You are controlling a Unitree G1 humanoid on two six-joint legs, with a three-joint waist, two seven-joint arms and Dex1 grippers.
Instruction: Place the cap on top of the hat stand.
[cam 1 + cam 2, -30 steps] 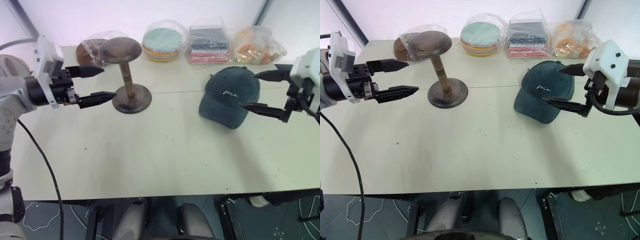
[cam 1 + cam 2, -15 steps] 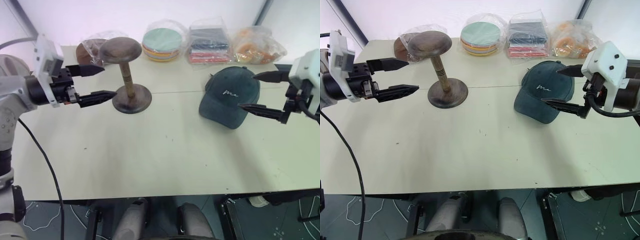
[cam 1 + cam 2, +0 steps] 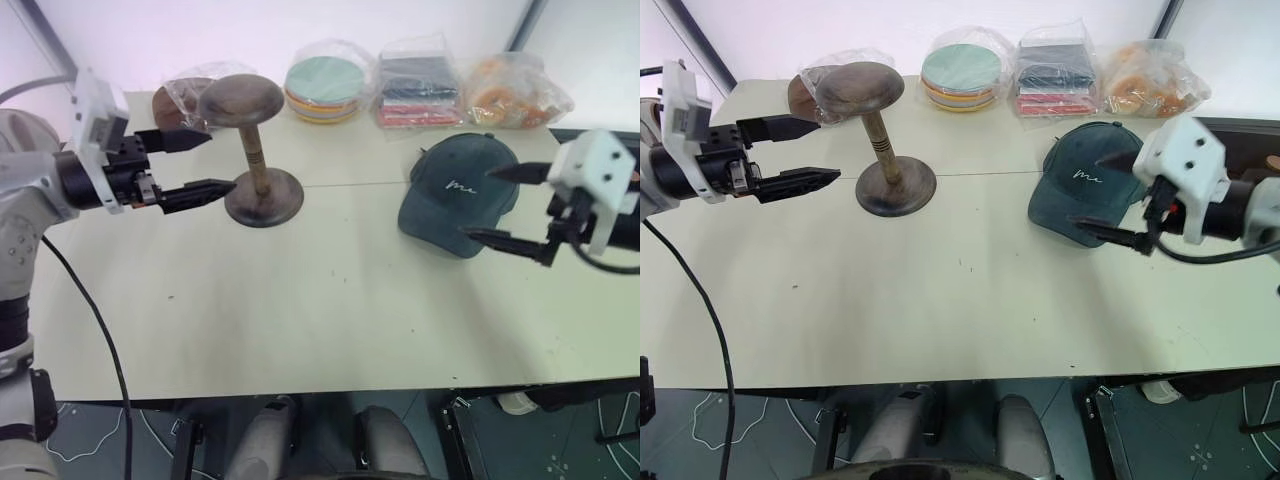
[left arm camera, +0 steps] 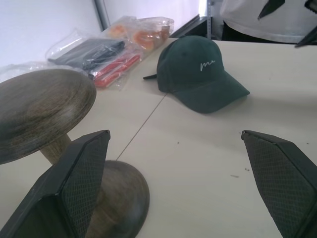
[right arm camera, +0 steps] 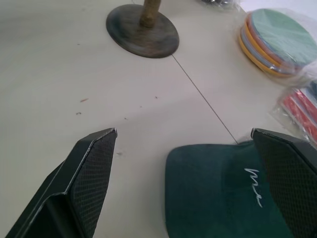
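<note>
The dark teal-green cap (image 3: 455, 190) lies on the table at the right, brim toward me, with white script on its front. The brown wooden hat stand (image 3: 250, 150) stands upright at the left centre with its domed top bare. My right gripper (image 3: 478, 204) is open at the cap's right side. One finger is over the crown's far edge and the other is by the brim; the cap (image 5: 223, 198) lies between and ahead of them. My left gripper (image 3: 215, 162) is open, level, just left of the stand's stem and touching nothing.
Clear bags line the table's far edge: a brown item (image 3: 180, 95), a stack of round discs (image 3: 322, 88), dark folded goods (image 3: 418, 90) and orange pieces (image 3: 515, 92). The pale table (image 3: 320, 310) stretches bare from its middle to the front edge.
My right gripper has dropped and shifted left, closing in on the cap's right side, still open. The left gripper, cap and stand have not moved.
</note>
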